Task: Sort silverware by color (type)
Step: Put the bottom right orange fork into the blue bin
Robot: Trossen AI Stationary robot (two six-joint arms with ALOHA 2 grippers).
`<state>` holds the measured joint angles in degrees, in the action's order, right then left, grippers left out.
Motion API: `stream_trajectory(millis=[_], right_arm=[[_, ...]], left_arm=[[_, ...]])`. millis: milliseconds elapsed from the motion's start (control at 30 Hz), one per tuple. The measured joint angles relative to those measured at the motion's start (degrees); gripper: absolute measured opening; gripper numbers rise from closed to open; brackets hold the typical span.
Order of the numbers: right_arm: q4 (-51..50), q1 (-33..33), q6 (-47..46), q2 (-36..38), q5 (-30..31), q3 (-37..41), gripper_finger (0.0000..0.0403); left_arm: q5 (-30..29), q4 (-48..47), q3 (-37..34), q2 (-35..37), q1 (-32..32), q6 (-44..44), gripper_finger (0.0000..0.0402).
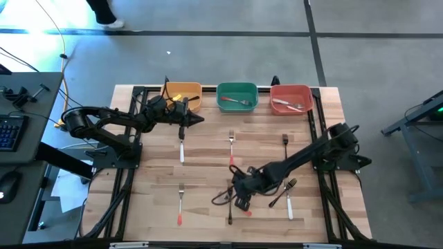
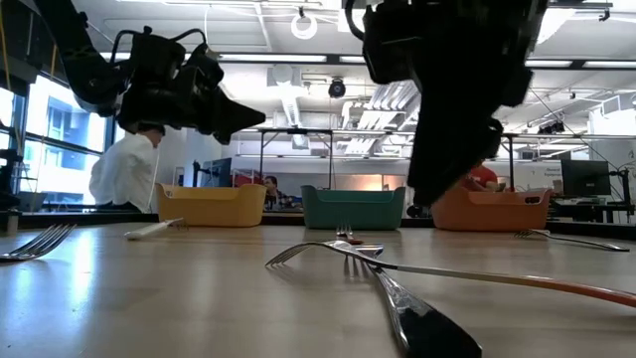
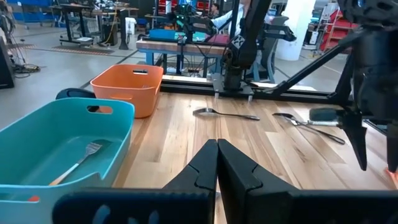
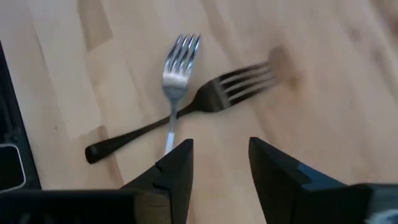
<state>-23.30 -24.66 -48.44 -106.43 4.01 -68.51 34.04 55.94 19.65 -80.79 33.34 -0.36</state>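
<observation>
The left hand, pinched shut and empty, hangs over the far left of the desk near the yellow bin. The right hand, fingers parted and empty, hovers over crossed forks at the near middle; other silverware lies scattered.

Bright ceiling lights backlight the low view; the black-handled fork blurs at its tines.
</observation>
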Motion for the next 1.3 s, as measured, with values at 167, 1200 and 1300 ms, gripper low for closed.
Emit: stream_trajectory(millis=[167,1200,1300], right_arm=[[0.01,-1.98,-0.08,-3.09,0.0,-2.87,0.014],[-17.41,-2.63,0.65,-15.24,0.17,-17.09,0.0032],[-17.68,-2.63,5.13,-15.24,0.15,-17.14,0.0015]], left_arm=[[0.02,-1.3,-0.23,0.0,-0.01,0.55,0.0],[0.56,-3.34,-0.23,-0.04,-0.09,1.31,0.0],[0.68,-3.34,-0.23,-0.04,-0.08,1.55,0.0]])
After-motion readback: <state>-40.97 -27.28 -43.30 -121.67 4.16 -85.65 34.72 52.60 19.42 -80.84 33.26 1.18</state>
